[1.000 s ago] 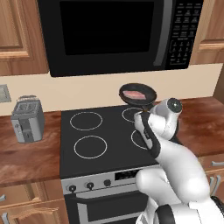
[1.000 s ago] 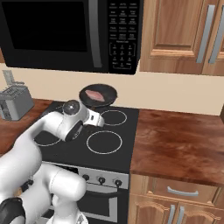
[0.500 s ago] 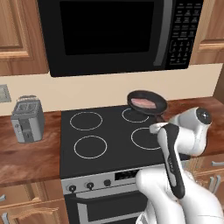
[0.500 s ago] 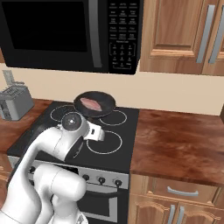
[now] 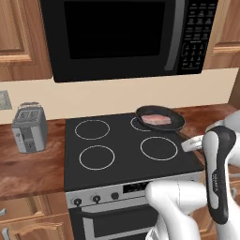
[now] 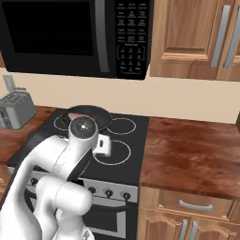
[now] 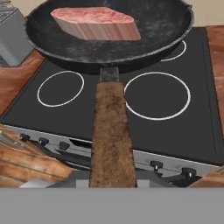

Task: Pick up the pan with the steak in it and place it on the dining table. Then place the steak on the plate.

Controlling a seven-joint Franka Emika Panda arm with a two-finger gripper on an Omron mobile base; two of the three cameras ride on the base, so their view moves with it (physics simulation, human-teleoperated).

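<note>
Jaws hidden; one pan [image 7: 118,39], one steak [image 7: 94,22], four burner rings.

The pan [image 5: 160,118] is above the back right ring of the black stove [image 5: 124,145], and its dark rim looks a little raised from the glass top. The steak [image 5: 156,120] lies flat inside the pan, pink with paler edges. The handle goes from the pan toward the lower right, where it meets the white end of the arm [image 5: 216,173]; the tool itself I cannot see clearly there. A black microwave [image 5: 126,37] hangs over the stove. On the wooden surface [image 5: 28,168] left of the stove, a grey toaster [image 5: 29,127] stands upright, well apart from the pan.
</note>
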